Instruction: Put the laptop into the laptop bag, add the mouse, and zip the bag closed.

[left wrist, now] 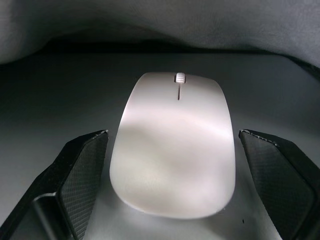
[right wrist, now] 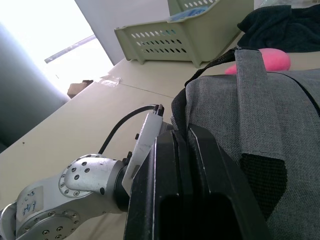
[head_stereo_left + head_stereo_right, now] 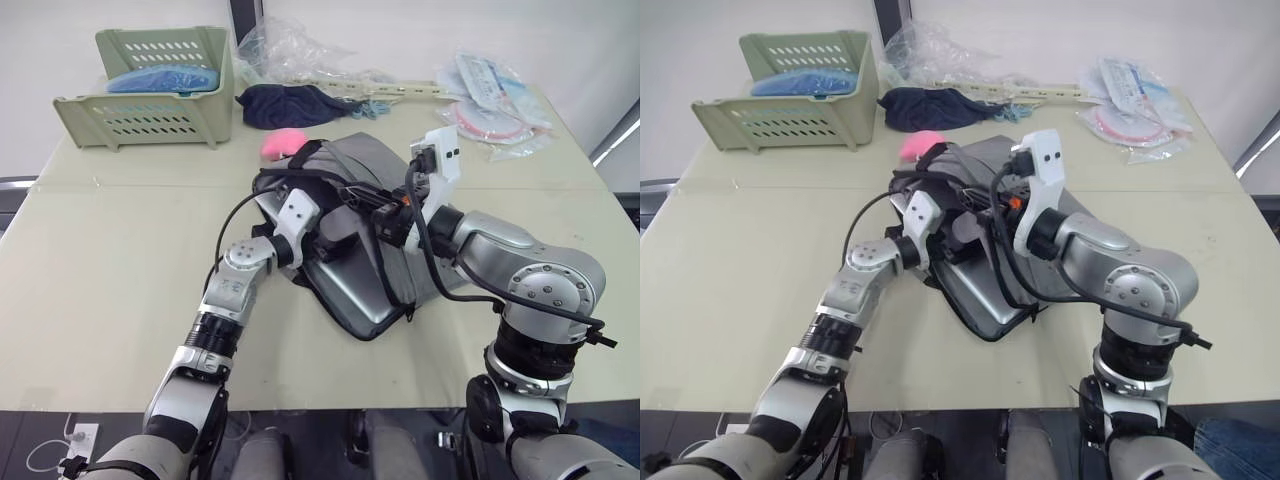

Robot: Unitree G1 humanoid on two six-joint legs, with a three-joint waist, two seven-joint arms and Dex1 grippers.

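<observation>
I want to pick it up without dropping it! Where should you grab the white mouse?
Grip the small glossy white oval mouse across its two long curved sides, coming from its rounded back end. The left tool already has one open finger beside each side.

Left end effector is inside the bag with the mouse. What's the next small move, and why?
Probably draw the left end effector straight back out of the bag. The mouse lies flat on the grey surface inside, the fingers stand open on either side without touching it, and the right end effector pinches the bag's flap.
</observation>
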